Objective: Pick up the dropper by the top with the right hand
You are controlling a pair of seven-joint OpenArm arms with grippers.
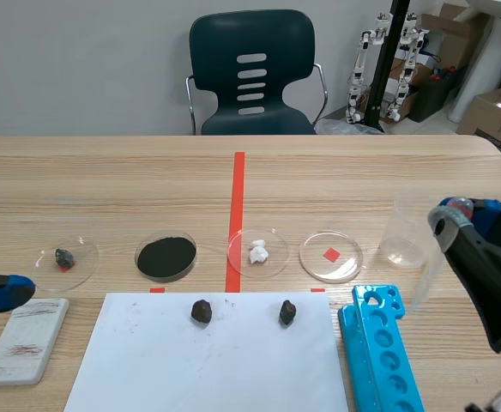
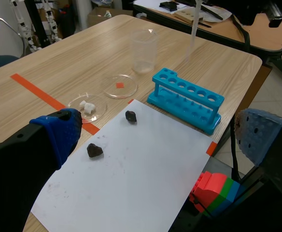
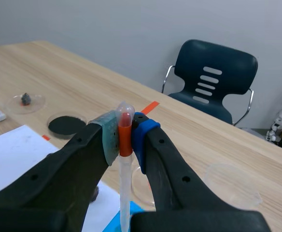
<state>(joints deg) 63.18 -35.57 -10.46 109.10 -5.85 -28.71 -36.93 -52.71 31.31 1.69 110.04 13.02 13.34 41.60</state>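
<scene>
My right gripper (image 3: 125,137) is raised over the right part of the table (image 1: 362,184), with the fingers pointing forward, about level. Its jaws are closed on the dropper (image 3: 125,113), the two pads pressing the orange collar just under the clear bulb, so the dropper hangs down from its top. My left gripper (image 2: 160,140) is low at the left side, jaws wide apart with nothing between them, left of the white paper (image 2: 131,179).

The tube of the dropper comes down between the beaker (image 1: 405,232) and the blue rack (image 1: 379,343), near to both. The table edge is close beyond the rack on that side.

The right wrist view alone shows the grip itself, but the lower end of the tube is hidden there. The scene view and the left wrist view show the tube hanging beside the beaker. The tip does not touch the table.
</scene>
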